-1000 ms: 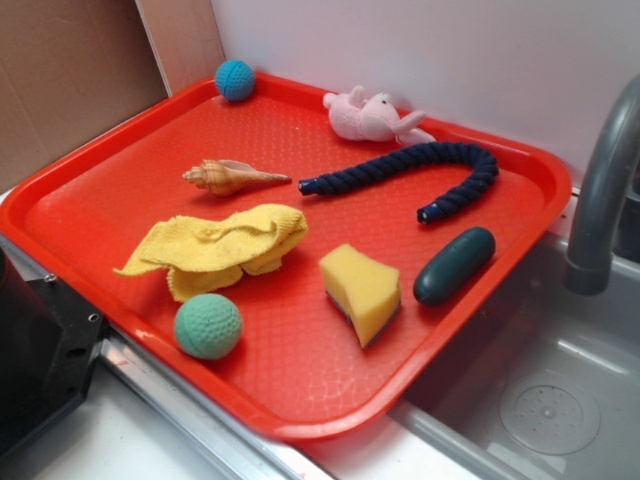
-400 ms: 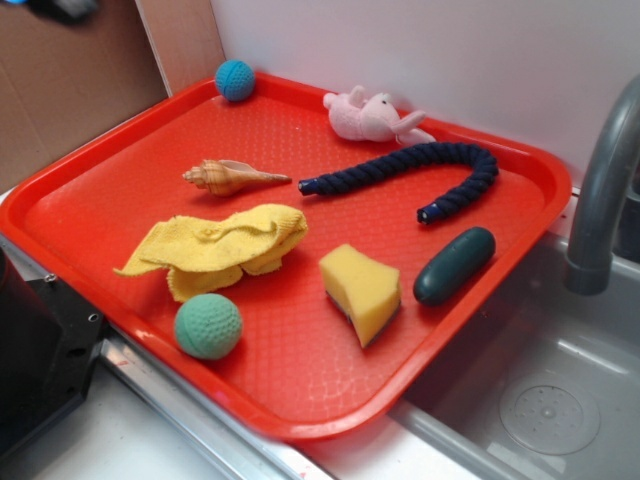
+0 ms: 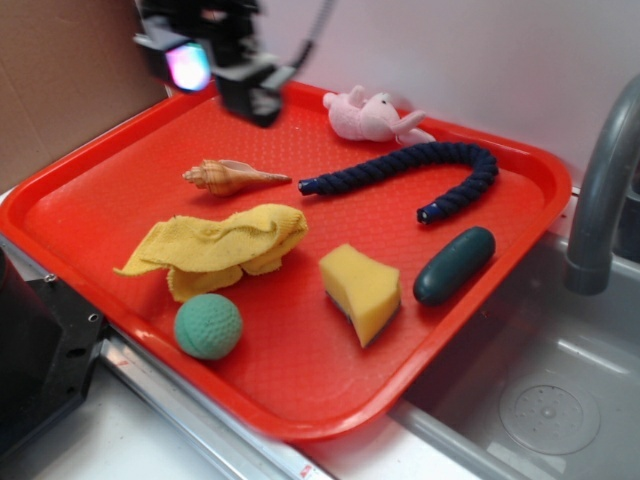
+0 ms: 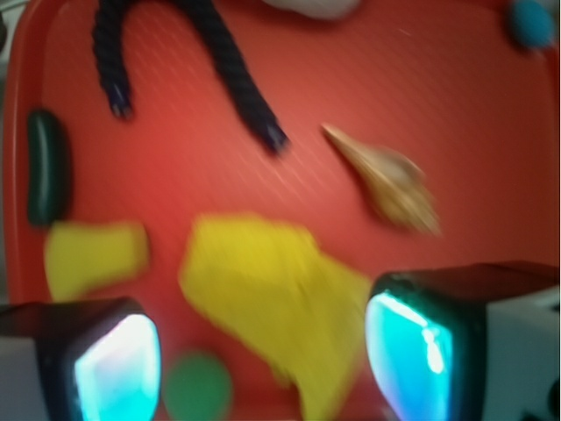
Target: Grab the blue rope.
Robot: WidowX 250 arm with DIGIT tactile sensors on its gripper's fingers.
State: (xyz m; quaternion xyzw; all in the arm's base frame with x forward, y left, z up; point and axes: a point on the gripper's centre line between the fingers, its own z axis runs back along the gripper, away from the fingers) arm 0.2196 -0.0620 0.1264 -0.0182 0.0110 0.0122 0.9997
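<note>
The blue rope [image 3: 420, 165] is a dark navy twisted cord lying in a hook shape at the back right of the red tray [image 3: 300, 400]. It also shows in the wrist view [image 4: 230, 66] at the top, blurred. My gripper [image 3: 225, 75] hangs high over the tray's back left corner, well left of the rope and apart from it. In the wrist view the gripper [image 4: 263, 364] stands open and empty, its glowing pads [image 4: 118, 368] wide apart.
On the tray lie a seashell [image 3: 228, 177], a yellow cloth [image 3: 225, 245], a green ball [image 3: 208, 326], a yellow sponge [image 3: 362, 290], a dark green capsule [image 3: 454, 265] and a pink plush toy [image 3: 372, 113]. A sink [image 3: 540, 400] and faucet [image 3: 600, 180] stand at the right.
My gripper has come down into the exterior view over the tray's back left corner and now hides the small blue ball there. Nothing on the tray has moved.
</note>
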